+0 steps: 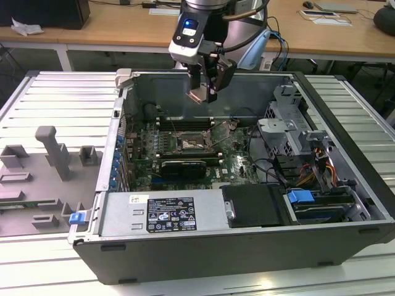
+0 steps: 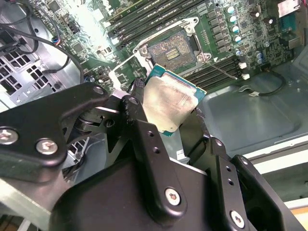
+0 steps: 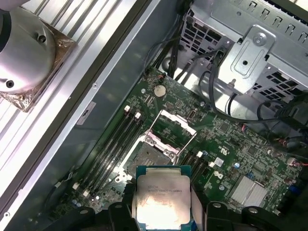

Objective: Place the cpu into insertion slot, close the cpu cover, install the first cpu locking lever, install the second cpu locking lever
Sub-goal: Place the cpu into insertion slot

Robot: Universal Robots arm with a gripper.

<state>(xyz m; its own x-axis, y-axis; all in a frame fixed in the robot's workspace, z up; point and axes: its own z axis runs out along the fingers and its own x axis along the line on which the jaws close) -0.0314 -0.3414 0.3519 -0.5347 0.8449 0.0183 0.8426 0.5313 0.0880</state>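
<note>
cpu (image 3: pixel 161 195) is up in the air, pinched by two opposite edges, pale metal face toward the first wrist view. So the gripper (image 1: pixel 202 94) is clamped on it, not empty. Nothing's seated yet afaict. The relation that matters: the insertion slot (image 1: pixel 191 143) sits pretty much straight under the chip in the exterior view, well apart from it. The chip hangs about level w/ the case (image 1: pixel 185 253) top rim, and the slot is down on the motherboard (image 1: pixel 148 148), roughly mid-board, btw the ram slots (image 1: pixel 185 120) toward the case's far wall and the black card (image 1: pixel 183 168) toward its near wall. The chip looks tipped rather than level w/ the board, so imo it needs squaring up on the way down. cpu cover (image 3: pixel 171 127) is swung open at the slot's right edge in the exterior view, contacts exposed, so the path to the slot looks unobstructed. Can't make out the two levers well enough to say where they sit.
</note>
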